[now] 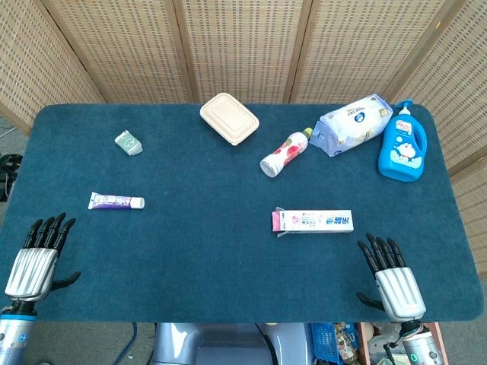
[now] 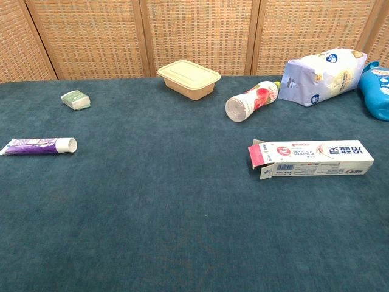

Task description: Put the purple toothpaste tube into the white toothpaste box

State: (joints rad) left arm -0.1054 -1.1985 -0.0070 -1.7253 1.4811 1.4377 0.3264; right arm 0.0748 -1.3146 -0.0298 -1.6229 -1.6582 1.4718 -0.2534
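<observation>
The task is at its very beginning: nothing is picked up yet. The left hand (image 1: 34, 258) hovers above the near left edge of the table (image 1: 205, 251), with the fingers stretched out and apart, and it holds nothing. The right hand (image 1: 392, 277) hovers above the near right edge in the same way, released and empty. The chest view does not show either hand.

The tube (image 1: 116, 201) lies flat on the left part of the table, a little ahead of the left hand and apart from it. Its white cap points to the right, toward the box. The box (image 1: 313, 221) lies on its side on the right part, ahead of the right hand and well apart from the tube. In the chest view its left end is open and the pink flap (image 2: 256, 154) stands out, so the opening faces the tube.

I judge that the first step is the reach for the tube, and the left hand is the nearer one for this. The tube lies low on the cloth, so the fingers must come down around its sides to pinch it. After that, the tube must travel to the right and line up with the open end. The right hand may need to hold the box steady, because a light carton can slide when the tube pushes in.
</observation>
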